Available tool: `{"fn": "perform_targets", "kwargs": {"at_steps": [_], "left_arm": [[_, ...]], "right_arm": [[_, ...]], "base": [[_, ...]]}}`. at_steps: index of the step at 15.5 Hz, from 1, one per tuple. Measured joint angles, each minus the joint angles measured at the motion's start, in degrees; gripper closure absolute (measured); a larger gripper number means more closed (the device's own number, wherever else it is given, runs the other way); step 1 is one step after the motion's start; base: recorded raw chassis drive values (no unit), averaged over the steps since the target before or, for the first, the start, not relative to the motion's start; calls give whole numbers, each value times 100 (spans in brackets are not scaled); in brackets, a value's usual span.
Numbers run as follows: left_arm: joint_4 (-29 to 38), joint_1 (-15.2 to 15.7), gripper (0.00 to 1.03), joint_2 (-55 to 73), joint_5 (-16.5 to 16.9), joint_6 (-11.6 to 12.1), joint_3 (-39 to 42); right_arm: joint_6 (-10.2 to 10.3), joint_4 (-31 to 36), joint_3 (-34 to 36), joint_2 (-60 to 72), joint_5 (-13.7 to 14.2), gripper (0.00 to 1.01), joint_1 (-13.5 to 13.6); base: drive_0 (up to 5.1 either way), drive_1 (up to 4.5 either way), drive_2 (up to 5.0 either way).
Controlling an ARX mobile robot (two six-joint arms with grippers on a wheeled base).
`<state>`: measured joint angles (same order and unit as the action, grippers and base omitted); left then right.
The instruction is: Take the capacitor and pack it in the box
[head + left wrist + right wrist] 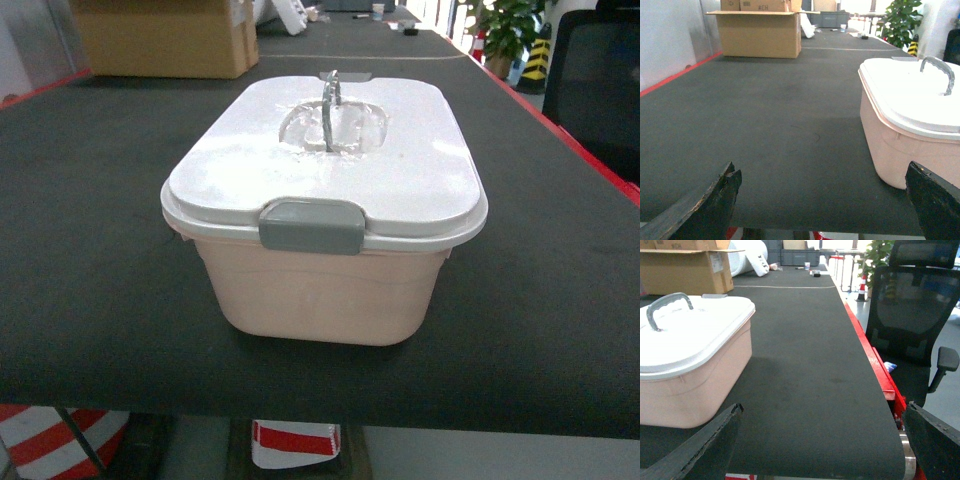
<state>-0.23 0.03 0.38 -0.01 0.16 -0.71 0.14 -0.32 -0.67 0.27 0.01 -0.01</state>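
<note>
Head view: the box (325,215) sits near the front edge of the dark table (90,260), its white lid (320,160) on. The grey front latch (311,225) lies flat against the rim, and the grey handle (331,105) stands upright in the lid's recess. A brown carton (165,35) stands far back on the left. A black chair (600,85) is off the table's right side. Neither gripper shows here, and no capacitor can be made out.

Left wrist view: the left gripper (827,200) has its jaws wide apart, one dark finger at each lower corner, nothing between them but bare table. The box (905,130) lies to the right, with its near corner just above the right finger; whether they touch cannot be told. The carton (760,32) stands far back.

Right wrist view: the right gripper (825,445) is likewise spread wide over bare mat. The box (690,370) lies to the left, with its base just above the left finger. The chair (912,330) stands beside the table's red edge (875,365).
</note>
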Motion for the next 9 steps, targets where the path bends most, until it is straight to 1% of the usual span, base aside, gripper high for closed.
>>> {"fn": "perform_targets", "kwargs": {"at_steps": [9], "left_arm": [[-2, 0, 5, 0, 0, -2, 0]], "right_arm": [[0, 2, 0, 0, 0, 3, 0]], "base": [[0, 0, 0]]}}
